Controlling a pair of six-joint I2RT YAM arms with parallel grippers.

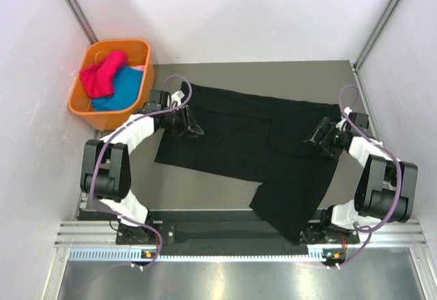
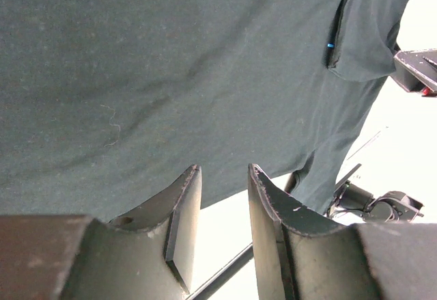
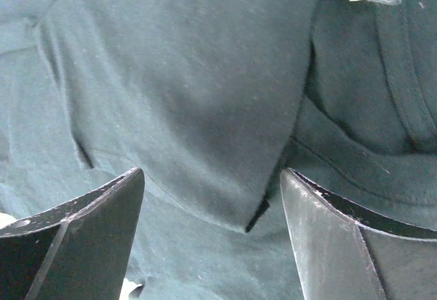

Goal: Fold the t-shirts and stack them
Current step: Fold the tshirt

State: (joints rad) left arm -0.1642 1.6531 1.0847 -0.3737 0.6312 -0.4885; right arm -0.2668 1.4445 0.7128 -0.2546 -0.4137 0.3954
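Right hand (image 3: 212,171) (fingers (image 3: 82,232) spread) hovers over black t-shirt (image 3: 191,74).

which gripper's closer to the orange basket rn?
Left. The left gripper sits at the black t-shirt's left edge, just right of the orange basket. The right gripper is over the shirt's far right side, across the table from the basket.

Black t-shirt (image 1: 246,136): large, plain, lies right of orange basket (image 1: 102,114), spread mostly flat, wrinkled, one flap trailing farthest from basket. Magenta-pink shirt (image 1: 102,73): bunched inside basket, atop teal-blue shirt (image 1: 123,89), also crumpled.
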